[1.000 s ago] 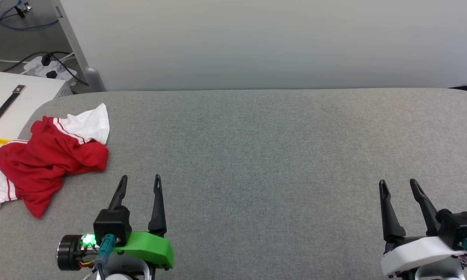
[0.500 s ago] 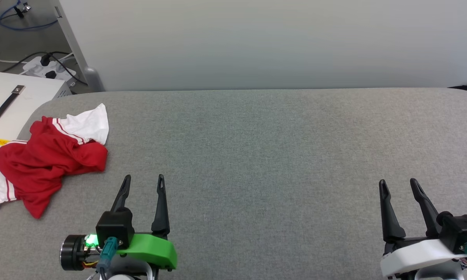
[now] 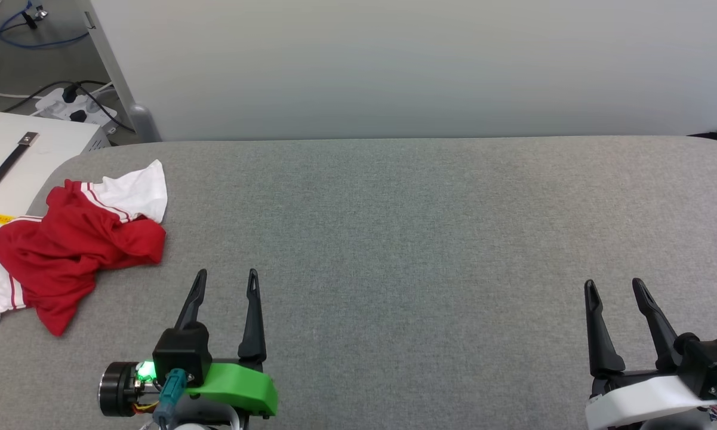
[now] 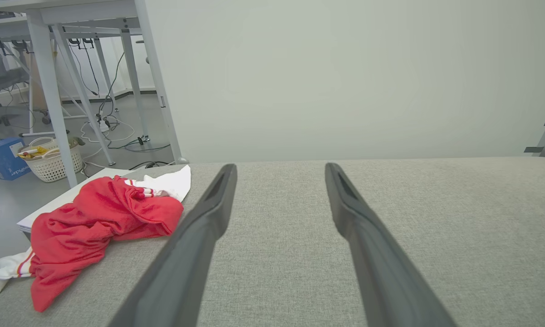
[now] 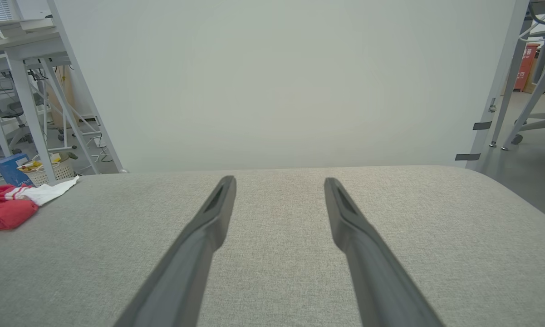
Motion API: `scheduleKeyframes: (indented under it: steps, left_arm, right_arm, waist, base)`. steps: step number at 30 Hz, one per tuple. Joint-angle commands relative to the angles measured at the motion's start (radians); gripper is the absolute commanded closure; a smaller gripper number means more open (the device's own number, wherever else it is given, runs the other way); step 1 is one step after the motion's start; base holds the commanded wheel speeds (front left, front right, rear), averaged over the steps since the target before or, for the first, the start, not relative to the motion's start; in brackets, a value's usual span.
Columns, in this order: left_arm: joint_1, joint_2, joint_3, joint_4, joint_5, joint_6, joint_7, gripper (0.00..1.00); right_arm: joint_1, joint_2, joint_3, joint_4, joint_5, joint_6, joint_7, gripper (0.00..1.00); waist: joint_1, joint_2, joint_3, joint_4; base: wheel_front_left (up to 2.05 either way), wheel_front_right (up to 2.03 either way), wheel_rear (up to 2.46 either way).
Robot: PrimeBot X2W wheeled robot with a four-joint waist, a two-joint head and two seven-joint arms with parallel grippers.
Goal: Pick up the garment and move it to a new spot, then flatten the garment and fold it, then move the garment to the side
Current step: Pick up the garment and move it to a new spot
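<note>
Desk (image 3: 394, 239): grey woven cover, rounded corners.
Garment (image 3: 74, 251): I see soft red cloth, crumpled, white sleeves with thin red stripes, on the desk's left end, one sleeve draped off its edge.
Left gripper (image 3: 227, 273): jaws spread wide over the desk's near edge; green shell.
Right gripper (image 3: 613, 282): jaws spread wide, near the desk's right end; white shell.
White box (image 3: 54, 143): beside the desk's left end; black strap, yellow label I can't read.

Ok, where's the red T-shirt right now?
The garment lies crumpled at the left end of the grey table in the head view, beside a white box, ahead and left of the left gripper.
</note>
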Motion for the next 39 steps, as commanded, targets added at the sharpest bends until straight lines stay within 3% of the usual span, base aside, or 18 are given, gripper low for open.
scheduleKeyframes:
  steps: [1,16,39]
  left_arm:
    - [0.016,-0.004,-0.005,0.005,-0.011,0.007,-0.012,0.00]
    - [0.021,-0.005,-0.021,0.021,-0.026,0.011,-0.043,0.00]
    - [0.024,-0.005,-0.035,0.044,-0.058,-0.031,-0.058,0.00]
  right_arm:
    - [0.017,-0.001,-0.001,-0.006,0.010,-0.001,-0.011,0.00]
    - [0.033,-0.001,-0.003,0.000,0.022,-0.001,-0.042,0.00]
    - [0.047,-0.001,0.008,0.009,0.024,-0.001,-0.056,0.00]
  waist:
    - [0.0000,0.0000,0.000,0.001]
    - [0.0000,0.0000,0.002,0.002]
    - [0.0000,0.0000,0.003,0.007]
  base:
    - [0.00,0.00,0.00]
    - [0.00,0.00,0.00]
    - [0.00,0.00,0.00]
